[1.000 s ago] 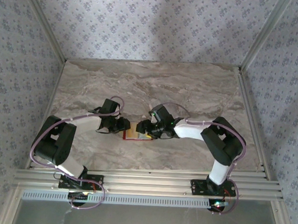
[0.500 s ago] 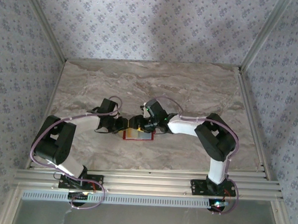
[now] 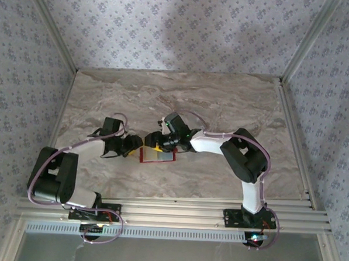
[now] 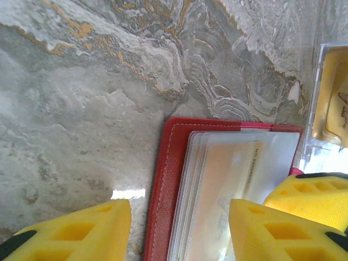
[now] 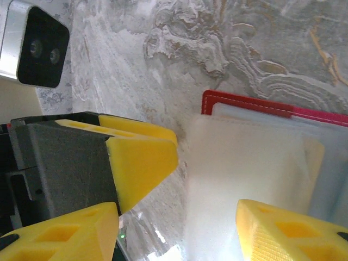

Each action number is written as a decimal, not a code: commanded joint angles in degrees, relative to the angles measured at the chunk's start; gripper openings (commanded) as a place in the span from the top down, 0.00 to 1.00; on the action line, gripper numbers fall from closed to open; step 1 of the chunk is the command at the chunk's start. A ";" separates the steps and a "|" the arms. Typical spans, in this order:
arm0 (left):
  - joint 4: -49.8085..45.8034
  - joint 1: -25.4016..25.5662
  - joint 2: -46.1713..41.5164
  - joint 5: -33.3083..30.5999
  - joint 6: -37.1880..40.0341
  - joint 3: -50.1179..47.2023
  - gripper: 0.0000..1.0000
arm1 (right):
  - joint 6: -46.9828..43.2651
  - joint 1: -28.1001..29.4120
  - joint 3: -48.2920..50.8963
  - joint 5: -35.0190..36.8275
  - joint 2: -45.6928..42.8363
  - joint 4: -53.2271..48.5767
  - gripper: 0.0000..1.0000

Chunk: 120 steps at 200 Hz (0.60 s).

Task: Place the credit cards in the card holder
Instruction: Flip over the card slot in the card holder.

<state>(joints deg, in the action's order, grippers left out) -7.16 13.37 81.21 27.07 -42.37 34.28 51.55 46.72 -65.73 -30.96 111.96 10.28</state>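
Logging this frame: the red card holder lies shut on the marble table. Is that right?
Not quite. The card holder lies open, not shut, its clear sleeves exposed, as the left wrist view shows. It is red and on the marble table.

Grey-brown marbled table (image 3: 223, 104), tan veins running across toward the far edge. Enclosed on the left, right and far sides by pale walls (image 3: 179, 31) printed with small floral motifs. Along the near edge, ribbed aluminium rails (image 3: 176, 212). At both far corners, slanted metal posts (image 3: 51, 29).
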 commanded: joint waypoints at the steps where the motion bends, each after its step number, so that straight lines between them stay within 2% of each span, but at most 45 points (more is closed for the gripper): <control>1: -1.41 -1.94 -2.99 1.28 -1.83 -0.10 0.49 | -1.46 0.74 -2.11 -2.76 2.45 -2.85 0.38; 47: -5.92 -4.70 -5.81 -1.32 -2.24 0.46 0.47 | -3.58 0.67 -7.54 -7.18 6.92 -5.37 0.39; 76: -8.17 -5.17 -5.70 -1.54 -1.17 1.99 0.46 | -9.25 -0.01 -10.29 -6.80 6.17 -14.44 0.38; 98: -9.58 -5.46 -5.80 -1.62 0.00 3.66 0.42 | -9.92 0.12 -12.01 -10.09 6.74 -17.85 0.39; 120: -10.09 -5.36 -3.82 -0.62 0.53 5.84 0.42 | -14.98 -1.06 -14.49 -9.61 2.49 -24.78 0.38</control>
<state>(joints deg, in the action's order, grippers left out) -15.38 8.34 76.20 25.96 -43.46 36.40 42.70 46.76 -76.95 -38.59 118.15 -4.64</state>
